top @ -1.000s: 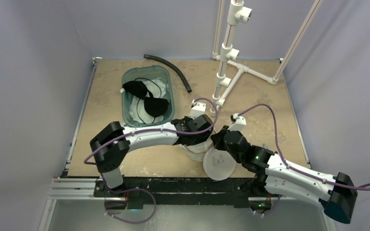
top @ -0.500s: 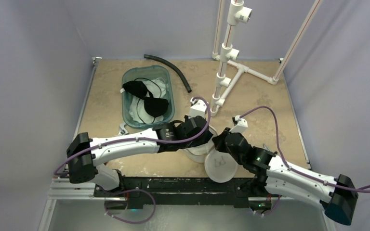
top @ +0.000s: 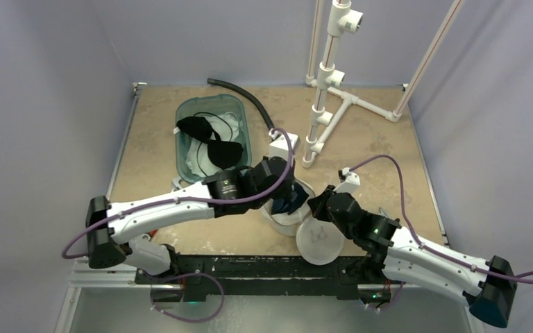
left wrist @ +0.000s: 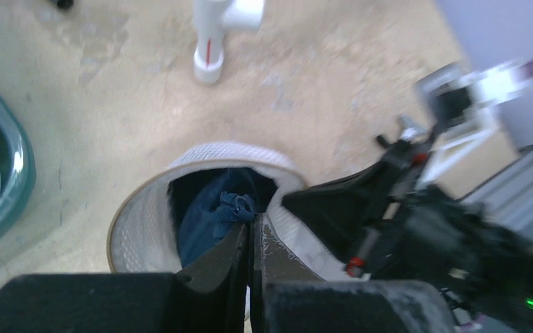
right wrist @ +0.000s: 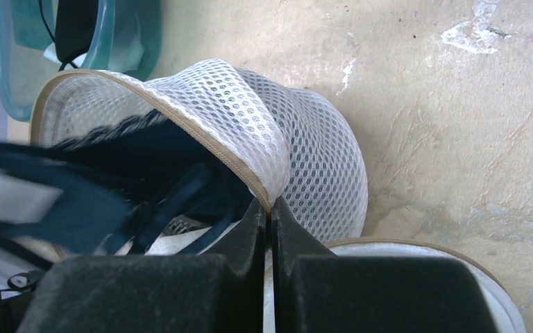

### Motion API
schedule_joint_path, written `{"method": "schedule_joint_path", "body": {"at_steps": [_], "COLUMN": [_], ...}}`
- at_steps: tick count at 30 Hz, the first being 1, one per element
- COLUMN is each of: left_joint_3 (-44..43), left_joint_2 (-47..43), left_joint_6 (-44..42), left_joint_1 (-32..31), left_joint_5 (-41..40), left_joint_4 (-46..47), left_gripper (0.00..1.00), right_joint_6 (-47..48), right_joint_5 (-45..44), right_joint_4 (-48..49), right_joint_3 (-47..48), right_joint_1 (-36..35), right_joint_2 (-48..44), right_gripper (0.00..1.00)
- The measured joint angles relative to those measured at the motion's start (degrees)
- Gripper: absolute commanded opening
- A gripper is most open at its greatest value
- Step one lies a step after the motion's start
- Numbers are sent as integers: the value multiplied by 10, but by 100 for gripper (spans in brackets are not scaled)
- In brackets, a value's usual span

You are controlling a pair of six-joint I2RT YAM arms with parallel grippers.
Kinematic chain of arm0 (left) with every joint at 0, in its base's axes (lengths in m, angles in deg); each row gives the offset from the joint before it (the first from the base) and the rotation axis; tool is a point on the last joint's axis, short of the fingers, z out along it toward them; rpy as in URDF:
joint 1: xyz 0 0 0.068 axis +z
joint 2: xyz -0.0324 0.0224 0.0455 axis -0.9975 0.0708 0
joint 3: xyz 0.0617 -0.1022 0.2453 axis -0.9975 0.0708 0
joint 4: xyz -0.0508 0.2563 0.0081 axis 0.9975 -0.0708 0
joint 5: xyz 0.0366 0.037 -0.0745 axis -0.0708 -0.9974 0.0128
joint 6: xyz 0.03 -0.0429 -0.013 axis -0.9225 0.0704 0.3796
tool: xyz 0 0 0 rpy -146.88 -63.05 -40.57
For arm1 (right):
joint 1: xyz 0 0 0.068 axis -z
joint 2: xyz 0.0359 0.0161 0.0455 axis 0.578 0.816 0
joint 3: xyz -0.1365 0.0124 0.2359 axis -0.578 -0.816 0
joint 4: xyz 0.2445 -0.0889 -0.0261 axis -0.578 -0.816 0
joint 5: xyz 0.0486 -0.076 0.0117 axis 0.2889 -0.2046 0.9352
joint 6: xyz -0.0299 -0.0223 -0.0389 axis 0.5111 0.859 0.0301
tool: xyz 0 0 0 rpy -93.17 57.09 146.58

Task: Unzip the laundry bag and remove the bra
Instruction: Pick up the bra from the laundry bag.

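The laundry bag (right wrist: 284, 139) stands unzipped at the near middle of the table (top: 375, 152), its one round lid (top: 319, 243) lying beside it. One navy bra (left wrist: 212, 218) is coming up out of the bag, blurred. The left gripper (left wrist: 251, 223) pinches its fabric, and the right gripper (right wrist: 271, 208) clamps the bag's rim. One teal tub (top: 180, 142) sits beyond.

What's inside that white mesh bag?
Dark blue fabric with straps, likely the bra, coming up out of the open laundry bag. The bag's bottom and the fabric's lower part are covered.
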Motion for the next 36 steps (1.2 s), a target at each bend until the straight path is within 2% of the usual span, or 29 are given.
{"method": "schedule_joint_path", "body": {"at_steps": [4,6,10,13,23,30,36], "left_joint_3": [-66,-102,-143,-162,-263,-300,-315], "left_joint_2": [-35,-47,-66,-68,-59,-58,-67], "left_joint_6": [-19,-31,-47,-56,-83,-104,-143], "left_joint_1": [-1,-1,-1,-1,-1,-1,-1], "left_joint_5": [14,28,50,60,78,65,-6], "left_joint_4": [-5,-5,-3,-13,-44,-60,-78], "left_gripper": [0,0,0,0,0,0,0], "right_joint_6": [-4,-5,-10,-10,14,65,126], "right_joint_5": [0,0,1,7,38,84,151], "right_joint_4": [-5,-5,-6,-8,-4,0,30], "right_joint_3": [0,0,0,0,20,42,75], "right_joint_1": [0,0,0,0,0,0,1], "right_joint_2": [-2,-5,-17,-36,-107,-183,-245], "right_gripper": [0,11,44,56,76,80,81]}}
